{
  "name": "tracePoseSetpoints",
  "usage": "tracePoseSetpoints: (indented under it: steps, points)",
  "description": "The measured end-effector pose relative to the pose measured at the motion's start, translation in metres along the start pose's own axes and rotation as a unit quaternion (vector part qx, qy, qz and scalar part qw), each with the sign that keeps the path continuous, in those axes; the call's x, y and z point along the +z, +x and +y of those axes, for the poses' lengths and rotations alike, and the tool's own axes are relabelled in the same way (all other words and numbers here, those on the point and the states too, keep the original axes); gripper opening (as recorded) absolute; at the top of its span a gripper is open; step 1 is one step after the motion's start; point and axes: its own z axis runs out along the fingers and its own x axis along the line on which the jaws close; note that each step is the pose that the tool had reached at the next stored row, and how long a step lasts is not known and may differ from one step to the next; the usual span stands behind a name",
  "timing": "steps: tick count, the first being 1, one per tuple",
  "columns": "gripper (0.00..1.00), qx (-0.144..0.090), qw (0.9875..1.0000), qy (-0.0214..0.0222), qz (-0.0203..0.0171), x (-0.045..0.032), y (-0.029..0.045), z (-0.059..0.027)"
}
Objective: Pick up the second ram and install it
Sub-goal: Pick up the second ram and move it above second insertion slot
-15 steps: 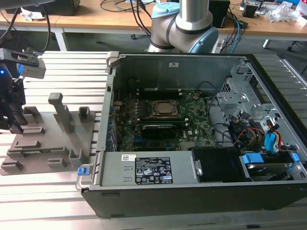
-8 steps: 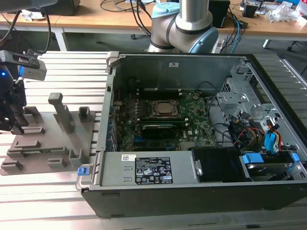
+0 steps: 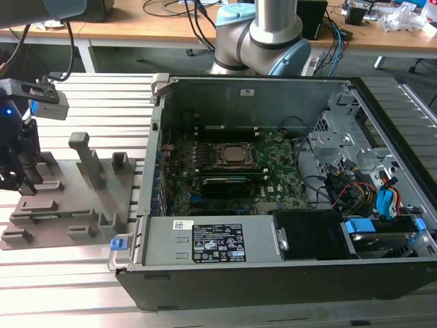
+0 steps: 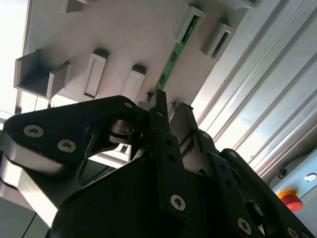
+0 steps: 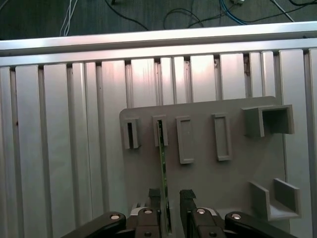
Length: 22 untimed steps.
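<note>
The ram (image 5: 162, 163) stands on edge in a slot block of the gray plate (image 5: 208, 183). The gripper (image 5: 171, 198) straddles the ram's near end, fingers spread. The plate lies on a ribbed aluminium table (image 5: 59, 148). An open computer case (image 3: 273, 287) sits to the plate's right in the exterior view, and a cable-strewn wooden desk (image 3: 150, 27) stands beyond it.

Exterior view: bright, even overhead room light. Inside of computer case (image 3: 205, 109) shaded, dimmest under near wall. Blue lamp (image 3: 5, 111) glows at exterior view's left edge.
First wrist view: pale warm glare on table slats (image 5: 163, 74). Soft shadows beside blocks (image 5: 184, 141) on grey plate (image 5: 208, 183). Floor (image 5: 148, 15) dark.
Second wrist view: table slats washed out white. Gripper (image 4: 171, 101) near-black, glints on screws (image 4: 178, 202).
</note>
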Motion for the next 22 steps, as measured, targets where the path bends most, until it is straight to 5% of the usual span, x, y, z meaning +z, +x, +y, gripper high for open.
tracePoseSetpoints:
  steps: [3,22]
  points:
    - [0.3,0.0,1.0,0.0,0.0001,0.0084,-0.0002,-0.0001]
    - [0.3,0.0,1.0,-0.0001,-0.0019,0.032,0.0013,-0.0004]
